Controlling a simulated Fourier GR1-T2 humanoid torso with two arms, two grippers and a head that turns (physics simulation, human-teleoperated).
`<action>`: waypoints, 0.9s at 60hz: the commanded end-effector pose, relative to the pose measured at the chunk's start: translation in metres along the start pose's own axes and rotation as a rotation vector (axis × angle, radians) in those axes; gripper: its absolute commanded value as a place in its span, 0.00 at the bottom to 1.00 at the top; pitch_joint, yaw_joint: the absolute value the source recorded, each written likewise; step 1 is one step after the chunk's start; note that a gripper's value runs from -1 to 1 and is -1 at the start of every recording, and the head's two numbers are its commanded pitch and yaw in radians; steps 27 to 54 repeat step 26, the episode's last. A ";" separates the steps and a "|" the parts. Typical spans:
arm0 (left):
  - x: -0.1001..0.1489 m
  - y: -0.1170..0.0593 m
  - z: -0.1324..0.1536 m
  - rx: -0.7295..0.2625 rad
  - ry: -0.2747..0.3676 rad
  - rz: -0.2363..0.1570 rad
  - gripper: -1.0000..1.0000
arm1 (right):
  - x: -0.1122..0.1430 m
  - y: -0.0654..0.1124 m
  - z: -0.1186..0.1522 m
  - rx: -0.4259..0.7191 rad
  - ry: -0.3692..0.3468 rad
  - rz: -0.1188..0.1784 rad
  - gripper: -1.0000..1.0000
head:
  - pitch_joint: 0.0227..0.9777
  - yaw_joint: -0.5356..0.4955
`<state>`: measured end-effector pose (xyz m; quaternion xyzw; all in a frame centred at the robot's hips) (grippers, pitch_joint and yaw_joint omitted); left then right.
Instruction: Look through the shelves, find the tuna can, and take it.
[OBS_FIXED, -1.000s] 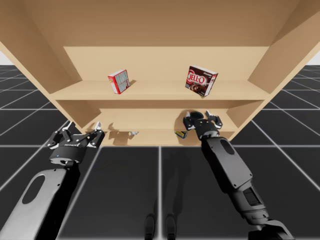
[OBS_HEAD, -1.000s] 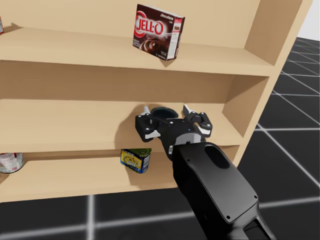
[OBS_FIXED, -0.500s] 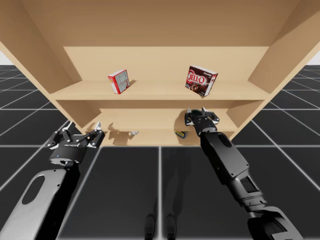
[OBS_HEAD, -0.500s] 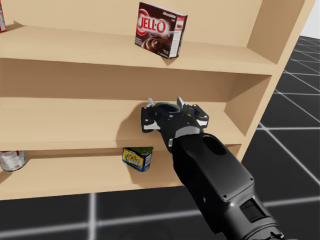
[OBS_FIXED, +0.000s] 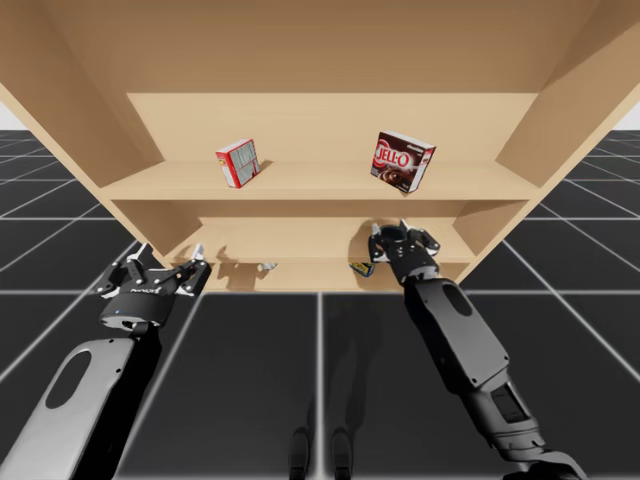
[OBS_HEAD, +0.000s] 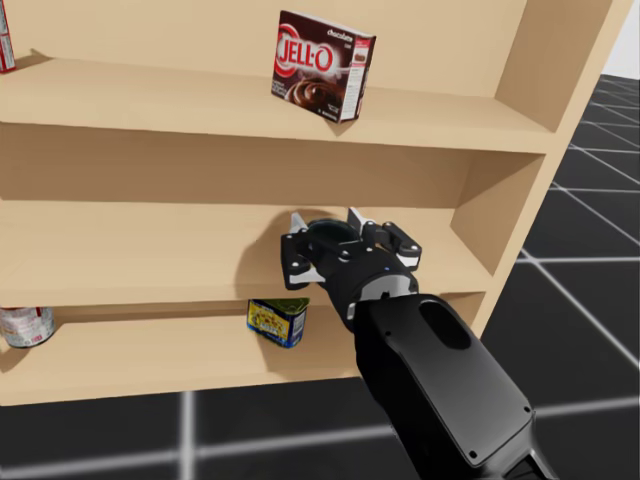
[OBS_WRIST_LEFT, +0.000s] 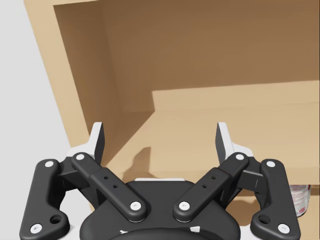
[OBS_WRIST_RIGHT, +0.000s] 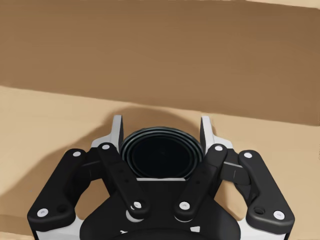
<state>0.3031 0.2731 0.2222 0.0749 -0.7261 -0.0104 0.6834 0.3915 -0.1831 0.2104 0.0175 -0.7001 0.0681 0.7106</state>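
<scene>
The dark round tuna can (OBS_WRIST_RIGHT: 161, 159) sits on the middle shelf (OBS_HEAD: 150, 250) between my right jaws, which seem to press it from both sides. My right arm (OBS_FIXED: 452, 335) stretches forward into the shelf, wrist level. My left jaws hang spread wide and empty.

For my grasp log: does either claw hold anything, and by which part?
Right claw holds the dark round can by its side wall, from two opposite sides. Left claw holds nothing.
</scene>
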 end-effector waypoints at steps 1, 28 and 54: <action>0.000 -0.001 0.000 -0.003 0.000 0.001 0.00 | -0.004 -0.011 0.022 -0.115 0.006 -0.032 1.00 | 0.58 0.26; 0.000 -0.003 0.000 -0.006 0.000 0.002 0.00 | 0.031 -0.011 0.107 -0.089 -0.112 0.026 1.00 | 0.57 0.26; 0.000 -0.003 0.000 -0.006 0.000 0.002 0.00 | 0.031 -0.011 0.107 -0.089 -0.112 0.026 1.00 | 0.57 0.26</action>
